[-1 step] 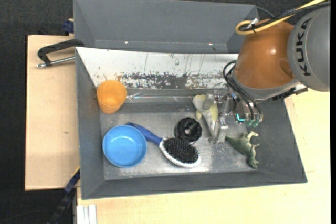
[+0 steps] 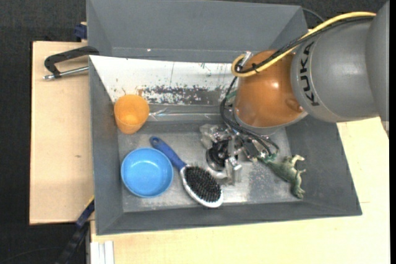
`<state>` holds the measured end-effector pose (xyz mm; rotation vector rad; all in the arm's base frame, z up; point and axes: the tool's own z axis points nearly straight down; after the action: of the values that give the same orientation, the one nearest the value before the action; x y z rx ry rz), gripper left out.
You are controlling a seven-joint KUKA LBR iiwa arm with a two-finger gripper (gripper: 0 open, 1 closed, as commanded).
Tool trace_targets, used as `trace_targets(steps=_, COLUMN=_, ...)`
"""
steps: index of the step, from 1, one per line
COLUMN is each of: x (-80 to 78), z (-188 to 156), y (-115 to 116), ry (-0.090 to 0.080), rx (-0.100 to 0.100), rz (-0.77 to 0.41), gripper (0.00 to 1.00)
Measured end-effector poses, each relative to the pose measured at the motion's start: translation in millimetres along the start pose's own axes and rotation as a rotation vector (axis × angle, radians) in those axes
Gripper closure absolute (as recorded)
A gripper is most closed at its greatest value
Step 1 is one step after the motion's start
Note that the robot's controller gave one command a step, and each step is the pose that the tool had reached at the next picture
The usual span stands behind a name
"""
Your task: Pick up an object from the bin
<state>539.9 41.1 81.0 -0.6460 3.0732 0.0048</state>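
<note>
the thing nearest my gripper [image 2: 224, 159] is a hairbrush [image 2: 199, 183] with a white oval head, black bristles and a blue handle. it lies flat on the floor of the bin [image 2: 102, 157], at about 6 o'clock from the bin's centre and close to the near wall. its long axis runs from 10 o'clock to 4 o'clock: the handle end points to 10 o'clock, the head sits at the 4 o'clock end, and the bristles face up. my gripper is low in the bin, near the centre, just off the head toward 1 o'clock. i cannot tell whether it touches the brush, nor whether it is spread or pressed together; there is a dark shape in the metal parts that i cannot make out.

at 9 o'clock from the brush head a blue bowl [image 2: 146, 173] stands mouth up, its inside showing plain blue. the brush handle runs just beside its rim on the 1 o'clock side; whether they touch i cannot tell. farther out, at 10 o'clock from the bin's centre and against the left wall, is an orange cup [image 2: 131, 113]; i cannot see into it.

at 3 o'clock from my gripper, near it, lies a green toy dinosaur [image 2: 286, 170], stretched from 10 o'clock to 4 o'clock, well apart from the brush. above my gripper, toward 1 o'clock, is the orange cover [image 2: 266, 96] on my wrist.
</note>
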Motion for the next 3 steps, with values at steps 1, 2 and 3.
trace_targets(steps=1, x=0.4, z=-0.9, y=-1.8, ry=-0.001, rx=0.002, rz=0.003, gripper=1.0)
trace_targets(steps=2, x=0.4, z=-0.9, y=-1.8, ry=-0.001, rx=0.002, rz=0.003, gripper=0.0)
trace_targets(steps=3, x=49.5, z=10.3, y=-86.3, ry=0.004, rx=0.005, rz=0.027, gripper=0.0)
